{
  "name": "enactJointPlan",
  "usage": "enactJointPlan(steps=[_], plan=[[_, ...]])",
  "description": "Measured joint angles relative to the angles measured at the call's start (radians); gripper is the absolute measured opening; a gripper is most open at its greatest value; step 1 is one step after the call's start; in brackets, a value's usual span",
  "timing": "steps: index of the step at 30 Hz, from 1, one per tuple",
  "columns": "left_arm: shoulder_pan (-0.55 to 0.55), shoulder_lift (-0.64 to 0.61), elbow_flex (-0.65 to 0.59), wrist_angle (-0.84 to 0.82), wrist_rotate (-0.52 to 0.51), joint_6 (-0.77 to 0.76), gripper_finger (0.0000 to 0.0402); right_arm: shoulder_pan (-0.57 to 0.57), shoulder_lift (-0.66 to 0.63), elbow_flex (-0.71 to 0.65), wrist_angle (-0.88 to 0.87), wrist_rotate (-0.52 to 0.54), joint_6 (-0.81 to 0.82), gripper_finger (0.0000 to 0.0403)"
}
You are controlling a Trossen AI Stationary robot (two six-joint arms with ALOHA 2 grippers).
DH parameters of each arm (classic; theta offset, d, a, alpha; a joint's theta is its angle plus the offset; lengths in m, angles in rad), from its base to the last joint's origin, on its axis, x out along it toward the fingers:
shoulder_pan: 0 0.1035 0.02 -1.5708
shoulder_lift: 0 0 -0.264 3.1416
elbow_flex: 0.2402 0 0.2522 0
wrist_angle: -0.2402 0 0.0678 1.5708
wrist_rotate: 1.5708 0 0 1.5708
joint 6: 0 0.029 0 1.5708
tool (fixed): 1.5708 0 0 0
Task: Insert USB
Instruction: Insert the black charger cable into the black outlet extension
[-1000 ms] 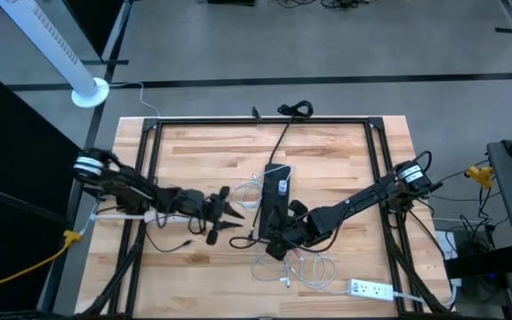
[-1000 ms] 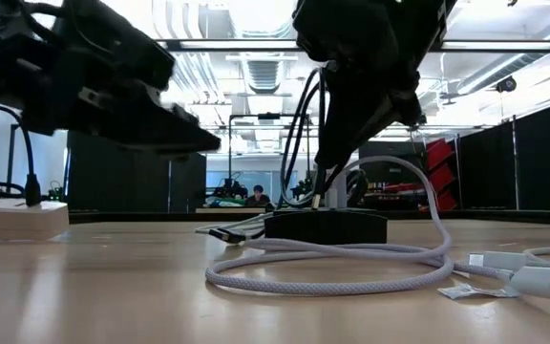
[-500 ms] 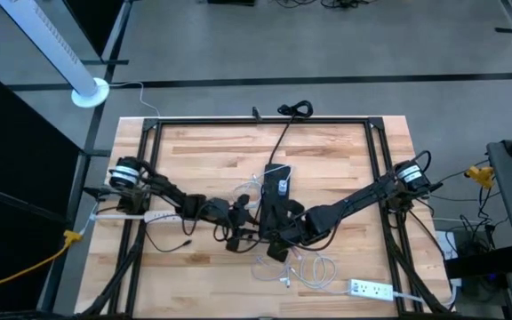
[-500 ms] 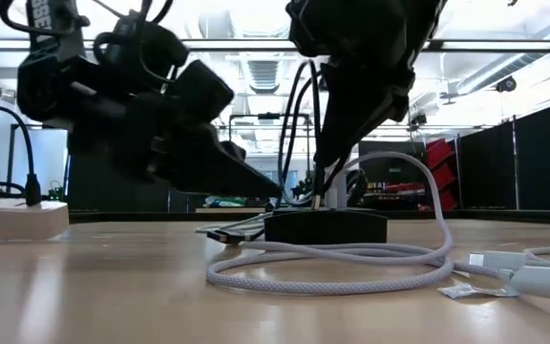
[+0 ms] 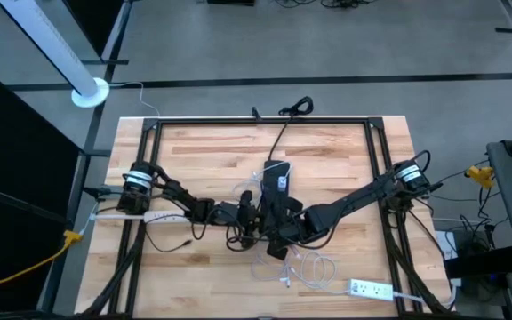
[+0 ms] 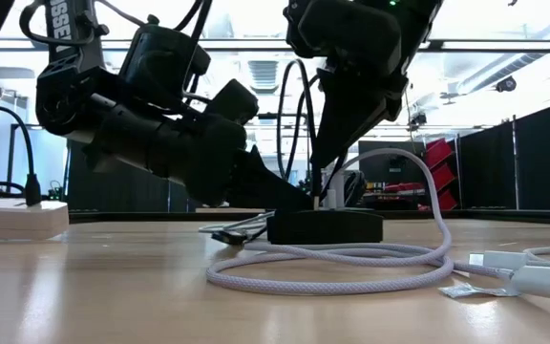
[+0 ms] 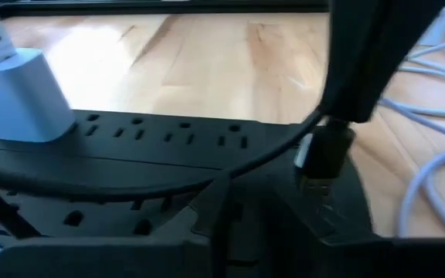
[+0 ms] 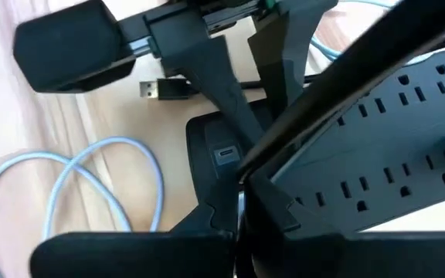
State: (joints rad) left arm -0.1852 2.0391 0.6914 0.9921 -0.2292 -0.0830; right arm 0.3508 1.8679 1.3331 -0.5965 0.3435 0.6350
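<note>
R gripper pinches the USB plug just above the black power strip; keep it square w/ the port. L gripper, at the strip's 9 o'clock: can't tell its grip

Robotics lab: black curtains, ceiling strip lights, concrete floor.

- Black power strip on the wooden table, mid-frame.
- Left gripper at its near end.
- Right gripper above it.
- Looped pale cable in front.
- White power strip, left edge.
</note>
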Motion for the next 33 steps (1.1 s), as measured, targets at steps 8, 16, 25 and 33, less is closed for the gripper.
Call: enactJointPlan(steps=[8, 16, 25, 33], plan=[[-0.005, -0.003, 0.000, -0.016, -0.012, -0.011, 0.0065, 0.002, 0.000, 0.000, 0.000, 0.017, -0.017, 0.0000], [-0.006, -0.003, 0.000, -0.025, -0.093, -0.066, 0.0064, 0.002, 0.001, -0.001, -0.006, 0.027, 0.001, 0.0000], [-0.006, -0.003, -0.002, -0.030, -0.166, -0.156, 0.0063, -0.012, 0.009, -0.002, -0.019, 0.029, 0.003, 0.0000], [-0.004, -0.003, 0.011, -0.060, -0.215, -0.188, 0.0063, -0.029, 0.058, -0.003, -0.004, 0.000, -0.012, 0.0001]])
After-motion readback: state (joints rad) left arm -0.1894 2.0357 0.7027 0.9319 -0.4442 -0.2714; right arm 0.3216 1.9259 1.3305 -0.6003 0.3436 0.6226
